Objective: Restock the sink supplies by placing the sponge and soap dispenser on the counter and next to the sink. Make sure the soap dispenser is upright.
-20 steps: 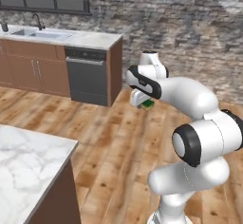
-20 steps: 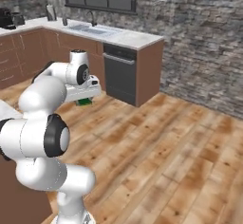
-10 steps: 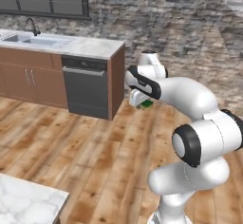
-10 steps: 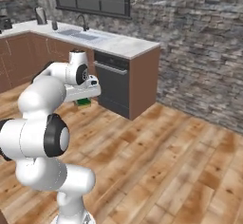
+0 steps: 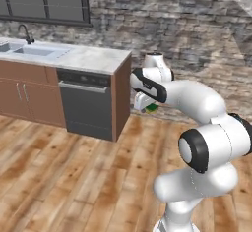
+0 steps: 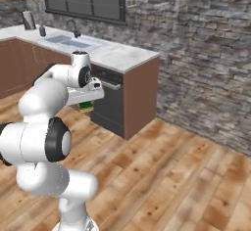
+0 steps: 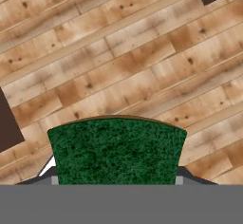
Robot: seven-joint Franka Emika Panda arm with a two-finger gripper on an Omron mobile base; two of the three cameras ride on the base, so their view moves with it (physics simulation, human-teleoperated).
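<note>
Sponge in transit toward sink

Pinching sponge (image 5: 151,108) between fingers (image 7: 50,166); now nearer tabletop (image 5: 93,59) than before, sink (image 5: 34,51) well beyond, release not yet possible.

Black dishwasher (image 5: 87,105) set into brown cabinets (image 5: 24,96) at the run's end. Dark-framed window (image 5: 44,2) above, in a grey stone wall (image 5: 187,24). Wooden plank floor (image 5: 74,177) below. Possibly a kettle (image 6: 28,19) at far left.
</note>
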